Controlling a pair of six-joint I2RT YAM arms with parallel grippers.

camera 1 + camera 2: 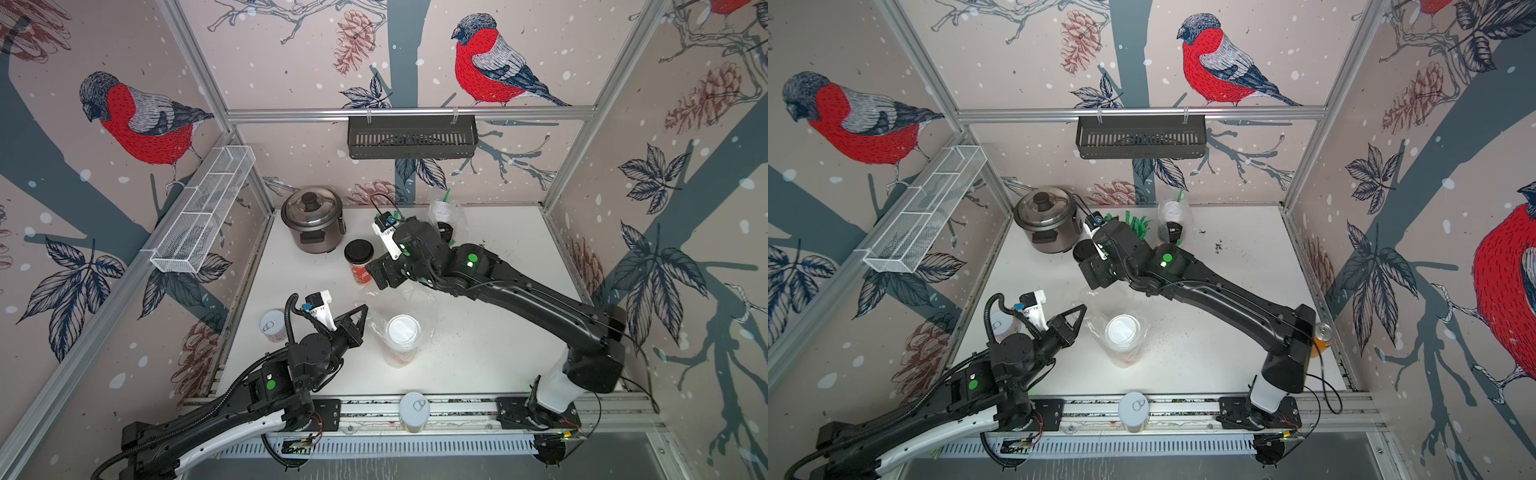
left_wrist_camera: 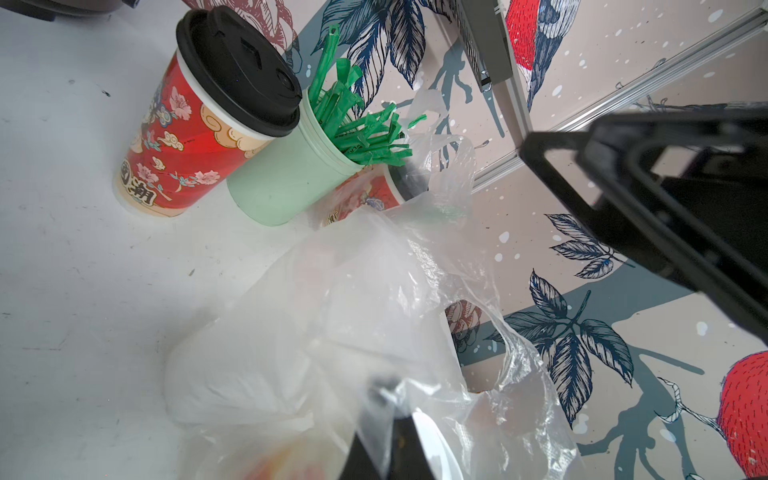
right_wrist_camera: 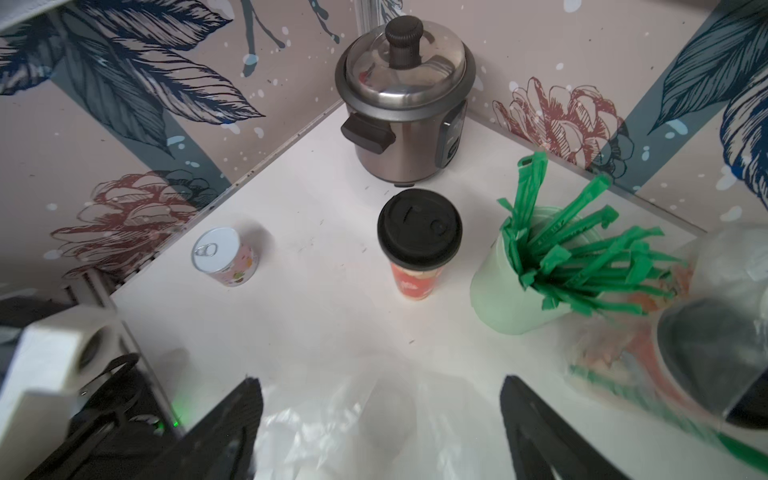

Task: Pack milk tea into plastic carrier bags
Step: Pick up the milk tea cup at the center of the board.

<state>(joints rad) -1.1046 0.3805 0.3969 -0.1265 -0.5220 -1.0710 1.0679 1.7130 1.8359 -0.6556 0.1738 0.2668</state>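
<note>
Cup (image 1: 359,262) upright (left pincer (image 1: 365,308) pinching bag (image 2: 332,311))

one cup (image 1: 402,332) sits in a carrier bag (image 1: 420,300) mid-table; a second cup (image 1: 359,259) stands behind it, before the cooker (image 1: 312,220).

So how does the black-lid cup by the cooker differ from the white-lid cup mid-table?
The black-lid cup has a black lid, the white-lid cup a white one. The black-lid cup stands bare on the table; the white-lid cup sits inside a clear bag. The black-lid cup is farther back, by the cooker; the white-lid cup nearer the front. Both stand upright, lidded.
</note>
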